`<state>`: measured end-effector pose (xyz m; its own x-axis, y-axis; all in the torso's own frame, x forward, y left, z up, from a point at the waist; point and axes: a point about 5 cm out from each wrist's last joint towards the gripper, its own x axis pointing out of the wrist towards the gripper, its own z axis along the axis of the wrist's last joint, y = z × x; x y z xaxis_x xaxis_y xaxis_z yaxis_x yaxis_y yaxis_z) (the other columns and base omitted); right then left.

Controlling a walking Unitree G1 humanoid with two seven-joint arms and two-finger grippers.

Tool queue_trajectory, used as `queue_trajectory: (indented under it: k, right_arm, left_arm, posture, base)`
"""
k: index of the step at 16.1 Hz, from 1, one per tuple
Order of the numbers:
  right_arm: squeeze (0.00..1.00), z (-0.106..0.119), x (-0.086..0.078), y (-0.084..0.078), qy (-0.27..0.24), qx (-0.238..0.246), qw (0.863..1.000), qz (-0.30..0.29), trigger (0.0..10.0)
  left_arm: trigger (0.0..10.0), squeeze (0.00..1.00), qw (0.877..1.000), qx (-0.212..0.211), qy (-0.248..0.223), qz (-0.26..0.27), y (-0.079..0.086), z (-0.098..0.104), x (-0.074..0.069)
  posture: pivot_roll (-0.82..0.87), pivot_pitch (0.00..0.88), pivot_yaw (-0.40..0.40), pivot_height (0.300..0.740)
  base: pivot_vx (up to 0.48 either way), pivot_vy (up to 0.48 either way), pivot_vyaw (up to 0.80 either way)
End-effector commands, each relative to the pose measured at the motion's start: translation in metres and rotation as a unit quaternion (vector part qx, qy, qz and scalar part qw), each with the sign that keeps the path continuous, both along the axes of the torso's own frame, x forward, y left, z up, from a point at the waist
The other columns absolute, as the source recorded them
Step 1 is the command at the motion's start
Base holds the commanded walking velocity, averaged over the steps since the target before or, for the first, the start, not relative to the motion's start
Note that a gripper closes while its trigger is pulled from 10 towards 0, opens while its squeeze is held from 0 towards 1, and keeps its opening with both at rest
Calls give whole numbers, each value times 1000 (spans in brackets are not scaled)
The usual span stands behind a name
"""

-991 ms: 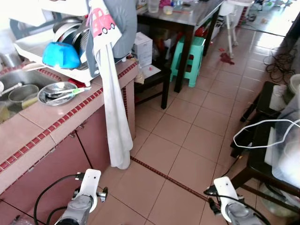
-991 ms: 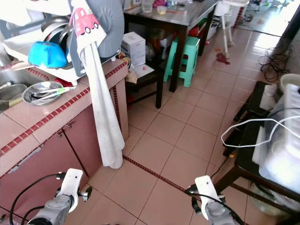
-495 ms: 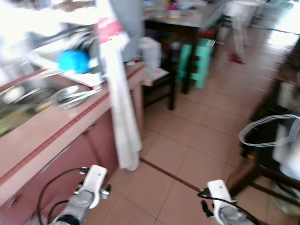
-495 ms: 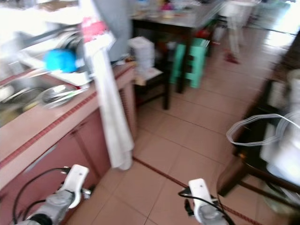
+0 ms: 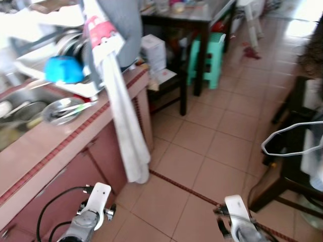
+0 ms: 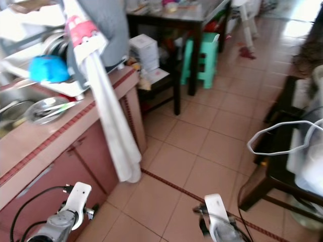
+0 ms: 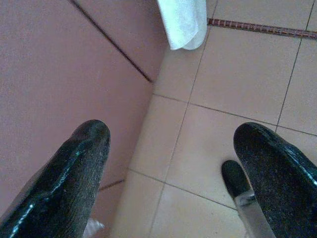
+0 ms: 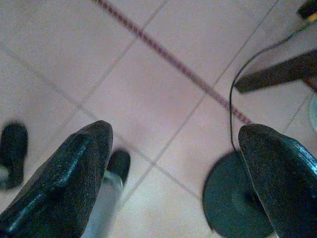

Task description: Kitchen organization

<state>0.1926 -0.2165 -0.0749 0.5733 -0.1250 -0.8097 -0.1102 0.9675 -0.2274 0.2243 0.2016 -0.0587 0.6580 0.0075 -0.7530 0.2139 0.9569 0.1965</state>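
A pink tiled counter point(image 5: 55, 146) runs along my left. On it stand a white dish rack point(image 5: 81, 89) with a blue bowl point(image 5: 63, 69), and a steel plate point(image 5: 63, 104) holding utensils. A long white towel point(image 5: 126, 136) hangs over the counter's end, down past the cabinet front. Both arms hang low near the floor. My left gripper point(image 7: 173, 144) is open beside the cabinet front point(image 7: 64, 74), with the towel's end point(image 7: 183, 22) ahead of it. My right gripper point(image 8: 176, 144) is open over bare floor tiles, with nothing between its fingers.
Past the counter are a dark table point(image 5: 202, 15), a green stool point(image 5: 209, 53) and a white box point(image 5: 154, 50) on a low black stand. A dark rack with clear plastic and a white wire point(image 5: 290, 136) stands at my right. A black round base point(image 8: 237, 198) lies by the right gripper.
The whole picture swung and blurred, and is still a little blurred, so the camera moved. Both arms still hang low and open. Nothing on the counter has shifted.
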Motion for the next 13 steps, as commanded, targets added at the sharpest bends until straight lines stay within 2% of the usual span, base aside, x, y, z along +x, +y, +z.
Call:
queue_trajectory:
  k: [1,2,9,13]
  right_arm:
    - [0,-1,-3,-1,6,1,1000,-6,10000]
    - [0,-2,-4,-1,9,-5,1000,3,10000]
    - [0,-2,-6,-6,15,-18,1000,21,10000]
    - [0,-3,-7,-3,16,-15,1000,22,10000]
  left_arm:
    - [10000,0,1000,-2,5,11,4,0,-2]
    - [10000,0,1000,3,6,11,5,-1,-3]
    - [10000,0,1000,8,9,8,6,-3,-7]
    - [10000,0,1000,11,14,4,7,-4,-9]
  posture:
    - [-50,27,76,740]
    - [-52,26,77,740]
    - [-57,17,72,740]
    - [-58,19,75,740]
  base:
    - [0,0,-694]
    - [0,0,-706]
    - [0,0,0]
    - [0,-277,0]
